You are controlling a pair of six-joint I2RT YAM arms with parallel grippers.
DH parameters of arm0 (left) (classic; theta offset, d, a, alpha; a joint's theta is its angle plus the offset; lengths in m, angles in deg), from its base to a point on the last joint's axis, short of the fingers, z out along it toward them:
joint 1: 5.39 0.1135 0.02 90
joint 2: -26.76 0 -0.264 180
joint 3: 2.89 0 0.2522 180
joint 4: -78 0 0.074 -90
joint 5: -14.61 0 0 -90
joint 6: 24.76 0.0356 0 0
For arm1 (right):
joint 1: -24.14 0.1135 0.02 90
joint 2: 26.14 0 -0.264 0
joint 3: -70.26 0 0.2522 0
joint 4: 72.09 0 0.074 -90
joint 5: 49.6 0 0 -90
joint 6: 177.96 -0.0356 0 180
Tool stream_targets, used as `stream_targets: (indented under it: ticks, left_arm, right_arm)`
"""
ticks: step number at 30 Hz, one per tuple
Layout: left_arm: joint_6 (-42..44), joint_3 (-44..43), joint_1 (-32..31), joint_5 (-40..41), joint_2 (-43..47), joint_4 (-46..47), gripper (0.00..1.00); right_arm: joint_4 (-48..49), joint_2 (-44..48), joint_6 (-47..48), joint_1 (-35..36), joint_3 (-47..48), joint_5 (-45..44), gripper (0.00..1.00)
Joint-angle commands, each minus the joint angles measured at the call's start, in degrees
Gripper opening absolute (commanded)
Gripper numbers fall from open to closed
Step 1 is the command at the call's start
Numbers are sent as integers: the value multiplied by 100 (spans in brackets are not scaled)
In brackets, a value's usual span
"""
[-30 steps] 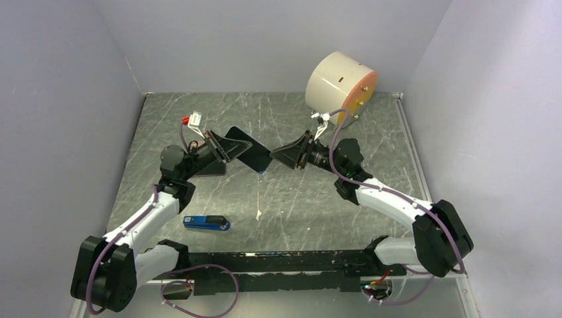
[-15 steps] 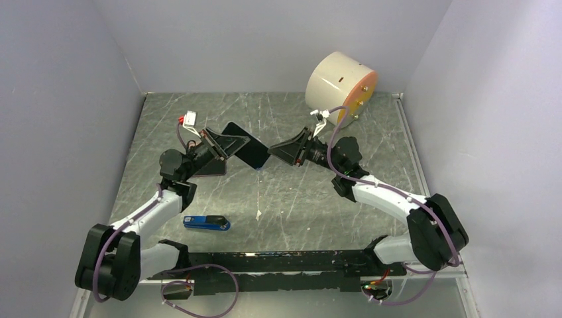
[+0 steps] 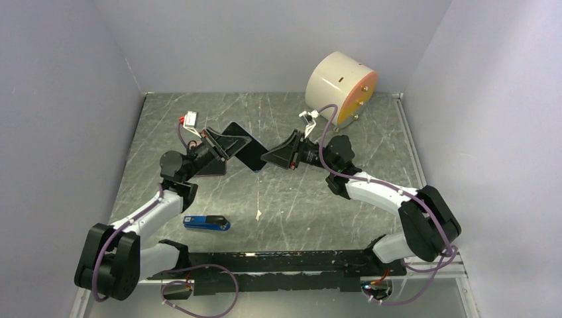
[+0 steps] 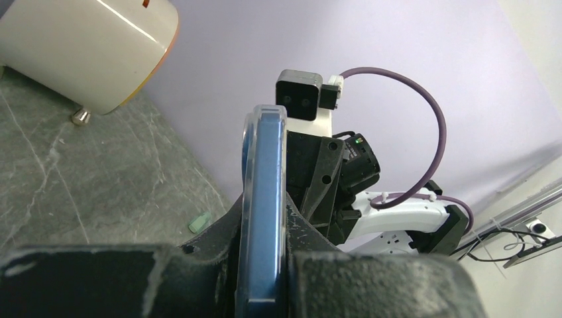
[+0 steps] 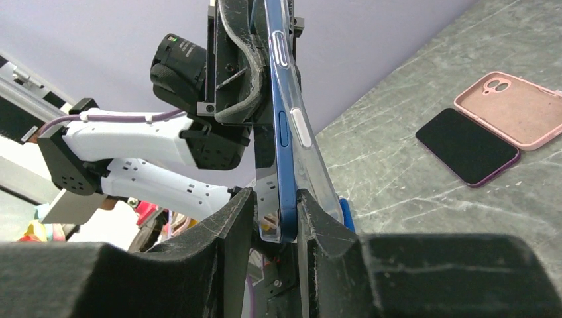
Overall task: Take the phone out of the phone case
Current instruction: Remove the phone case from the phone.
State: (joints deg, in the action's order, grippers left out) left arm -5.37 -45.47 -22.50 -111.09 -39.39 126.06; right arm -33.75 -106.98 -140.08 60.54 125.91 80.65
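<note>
The left arm (image 3: 142,213) and the right arm (image 3: 378,191) are built from white links joined by black joints. A purple cable (image 4: 441,132) is routed along each. The left tool (image 4: 262,218) and the right tool (image 5: 275,195) are black, with grey scuffs.

No word, brand, number or sign can be read in any view. The cream cylinder (image 3: 338,83), beyond the right fingers (image 5: 228,225), carries one small dark mark, too small to read. The blue phone (image 5: 283,126) between those fingers shows only plain, unlettered buttons on its edge.
</note>
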Motion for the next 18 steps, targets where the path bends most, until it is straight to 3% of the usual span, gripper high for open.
stream_targets:
  ticks: [1,9,18]
  left_arm:
    - [76,-156,-126,247,293,356,2]
    - [116,-124,-215,93,7,552,3]
    - [557,-198,-486,233,-67,137,3]
  right_arm:
    - [-48,77,-4,177,162,396,32]
    - [451,-28,-261,177,267,422,31]
    - [776,-161,-480,224,521,543,30]
